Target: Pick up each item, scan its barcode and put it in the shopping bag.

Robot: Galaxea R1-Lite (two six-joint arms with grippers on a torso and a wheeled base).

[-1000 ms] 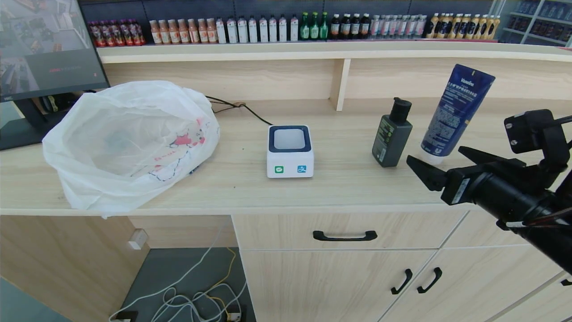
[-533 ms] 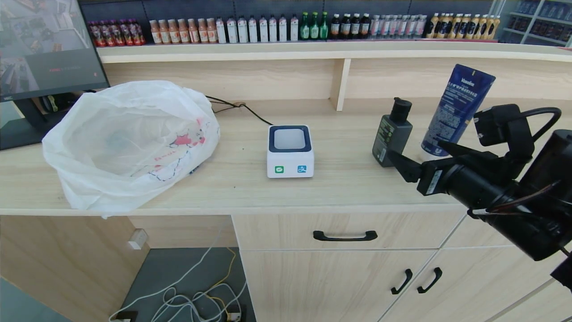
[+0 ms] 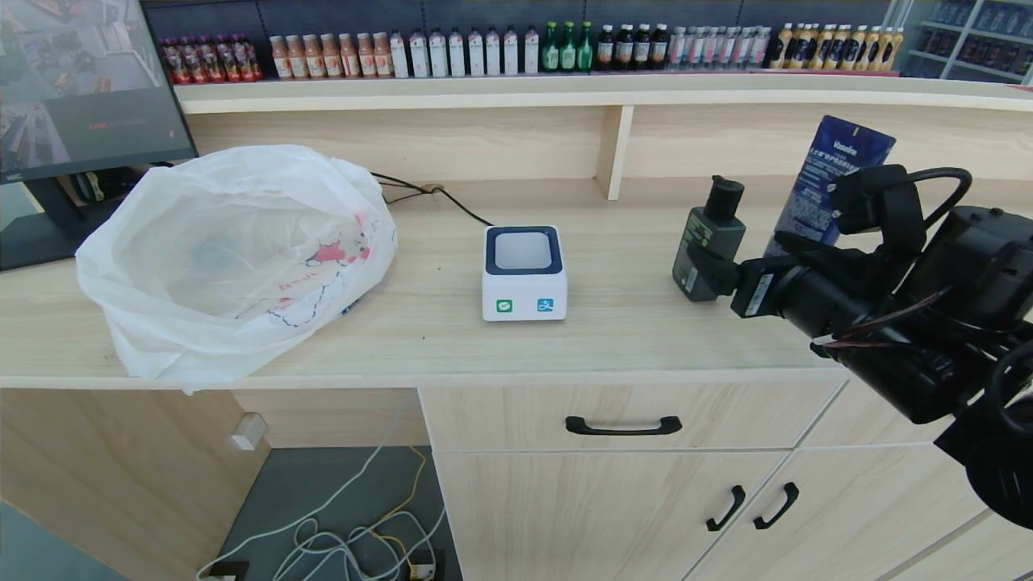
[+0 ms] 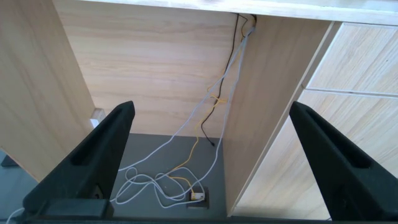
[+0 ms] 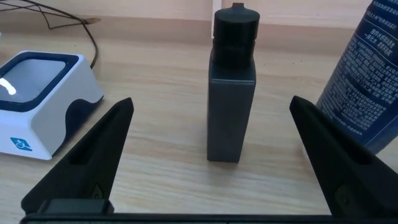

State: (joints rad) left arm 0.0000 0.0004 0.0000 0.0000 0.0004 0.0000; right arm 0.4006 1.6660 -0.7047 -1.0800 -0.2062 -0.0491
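Two items stood upright on the counter [image 3: 403,331]. Right gripper [image 3: 741,254] was spread wide, the bottle [image 5: 231,106] centred on the gap between its fingers and touching neither. Tube [image 5: 367,87] stood past its right finger; scanner [image 5: 37,99] lay off its left finger, bag [image 3: 234,258] well beyond. Left gripper [image 4: 211,107] was also spread, holding nothing, with floor cables [image 4: 168,183] ahead of it.
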